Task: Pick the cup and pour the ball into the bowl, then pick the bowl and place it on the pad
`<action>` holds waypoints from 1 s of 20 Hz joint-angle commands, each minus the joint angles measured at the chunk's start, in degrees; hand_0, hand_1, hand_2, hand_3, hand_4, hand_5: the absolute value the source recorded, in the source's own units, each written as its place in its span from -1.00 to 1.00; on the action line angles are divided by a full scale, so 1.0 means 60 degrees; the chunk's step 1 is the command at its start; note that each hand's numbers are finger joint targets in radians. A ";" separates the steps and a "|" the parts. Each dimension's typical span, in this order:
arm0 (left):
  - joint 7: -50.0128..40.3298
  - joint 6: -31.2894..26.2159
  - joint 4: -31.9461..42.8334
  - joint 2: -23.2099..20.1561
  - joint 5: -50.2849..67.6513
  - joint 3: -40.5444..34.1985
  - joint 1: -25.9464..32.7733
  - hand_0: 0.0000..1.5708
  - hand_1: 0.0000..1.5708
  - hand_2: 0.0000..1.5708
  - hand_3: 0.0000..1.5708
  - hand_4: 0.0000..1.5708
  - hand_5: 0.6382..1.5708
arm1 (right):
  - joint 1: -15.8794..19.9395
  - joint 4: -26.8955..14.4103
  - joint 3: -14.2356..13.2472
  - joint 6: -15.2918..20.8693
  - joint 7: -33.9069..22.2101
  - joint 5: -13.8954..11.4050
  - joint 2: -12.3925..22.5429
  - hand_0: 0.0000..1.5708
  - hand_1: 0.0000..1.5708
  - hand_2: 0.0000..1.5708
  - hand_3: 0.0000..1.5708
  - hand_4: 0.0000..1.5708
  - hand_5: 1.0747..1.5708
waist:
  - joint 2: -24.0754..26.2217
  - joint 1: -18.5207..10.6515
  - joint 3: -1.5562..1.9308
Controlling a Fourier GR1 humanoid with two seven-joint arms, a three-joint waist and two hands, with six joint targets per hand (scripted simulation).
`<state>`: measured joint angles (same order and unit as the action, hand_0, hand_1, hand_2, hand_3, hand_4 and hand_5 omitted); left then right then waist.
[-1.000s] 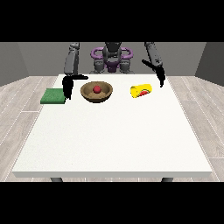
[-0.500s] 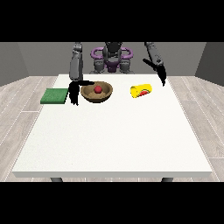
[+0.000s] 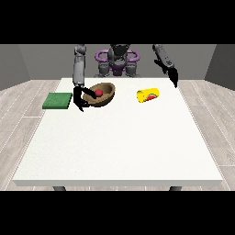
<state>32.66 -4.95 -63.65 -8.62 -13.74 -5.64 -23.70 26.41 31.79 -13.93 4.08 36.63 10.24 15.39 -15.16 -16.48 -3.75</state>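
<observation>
Pour step: judged done. The small red ball [image 3: 98, 92] sits inside the round brown wooden bowl [image 3: 105, 96], and the yellow cup [image 3: 148, 95] lies on its side on the white table [image 3: 119, 147], its mouth facing the view's left, well apart from the bowl.

Bowl step: in hand. The bowl looks tilted, its far-right edge raised, away from the hand; whether it has left the table I cannot tell.

Left to do: carry the bowl to the flat green square pad [image 3: 58, 100], which lies just beyond the hand at the view's left edge of the table, and set it down there. Nothing rests on the pad.

Hand at the view's left [image 3: 81, 97]: at the bowl's left rim, touching it, dark fingers seeming to curl round the edge. I read this as a grasp on the rim.

Hand at the view's right [image 3: 173, 77]: hangs above the table's far right corner, apart from the cup, holding nothing. How its fingers lie cannot be made out.

Risk, as a judgement: with the bowl tipped, the ball could roll out on the way.
</observation>
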 commanded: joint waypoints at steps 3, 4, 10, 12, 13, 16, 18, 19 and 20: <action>-0.0034 -0.0235 -0.0478 0.0029 -0.0117 0.0367 -0.0657 -1.00 -1.00 -1.00 -1.00 -1.00 -0.85 | -0.0714 -0.1025 0.1071 0.2410 -0.1143 -0.2042 0.1062 1.00 1.00 1.00 1.00 0.66 0.98 | -0.1416 -0.1206 0.0540; -0.0047 -0.0156 -0.0451 0.0162 -0.0192 0.0471 -0.0643 -1.00 -1.00 -1.00 -1.00 -1.00 -0.84 | -0.0899 -0.0968 0.1118 0.2768 -0.1292 -0.2197 0.1160 1.00 1.00 1.00 1.00 0.65 0.98 | -0.1328 -0.1202 0.0526; -0.0382 -0.0212 -0.0203 0.0491 -0.0255 0.0725 -0.0685 -1.00 -1.00 -1.00 -1.00 -1.00 -0.84 | -0.0854 -0.0463 0.1065 0.2958 -0.3152 -0.2186 0.1810 1.00 1.00 1.00 1.00 0.53 1.00 | -0.0452 -0.1514 0.0539; -0.0455 -0.0167 0.0172 0.0468 -0.0251 0.0610 -0.0676 -1.00 -1.00 -1.00 -1.00 -1.00 -0.84 | -0.0505 -0.0211 0.1158 0.2691 -0.4142 -0.2193 0.2173 1.00 1.00 1.00 1.00 0.50 1.00 | -0.0183 -0.1543 0.0530; -0.0528 -0.0211 0.0253 0.0491 -0.0194 0.0578 -0.0702 -1.00 -1.00 -1.00 -1.00 -1.00 -0.84 | -0.0486 -0.0170 0.1321 0.2669 -0.4551 -0.2316 0.2194 1.00 1.00 1.00 1.00 0.46 1.00 | 0.0093 -0.1495 0.0545; -0.0418 -0.0139 0.0881 0.0513 -0.0188 0.0448 -0.0446 -1.00 -1.00 -1.00 -1.00 -1.00 -0.85 | -0.0128 0.0133 0.1888 0.2376 -0.6144 -0.2721 0.2426 1.00 1.00 1.00 1.00 0.51 1.00 | 0.0873 -0.1196 0.0553; -0.0563 -0.0378 0.1332 0.0369 0.0211 0.0034 -0.0215 -1.00 -1.00 -1.00 -1.00 -1.00 -0.83 | -0.0190 0.0344 0.2579 0.1744 -0.7005 -0.3223 0.2601 1.00 1.00 1.00 1.00 0.61 0.99 | 0.1601 -0.0758 0.0569; -0.0178 0.0115 0.1565 0.0402 -0.0087 0.0048 0.0257 -1.00 -1.00 -1.00 -1.00 -1.00 -0.82 | -0.0277 0.0517 0.2825 0.1357 -0.7093 -0.3482 0.3068 1.00 1.00 1.00 1.00 0.64 0.97 | 0.1779 -0.0335 0.0569; -0.0253 -0.0216 0.1769 0.0222 0.0167 -0.0151 0.0190 -1.00 -1.00 -1.00 -1.00 -1.00 -0.81 | 0.0023 0.0745 0.3101 0.0948 -0.7532 -0.3794 0.3689 1.00 1.00 1.00 1.00 0.67 0.93 | 0.2090 -0.0299 0.0550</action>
<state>30.60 -5.94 -57.20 -6.46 -13.88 -4.52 -24.97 25.35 34.30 -0.47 15.18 0.35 -7.89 31.94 -8.09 -21.58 -0.86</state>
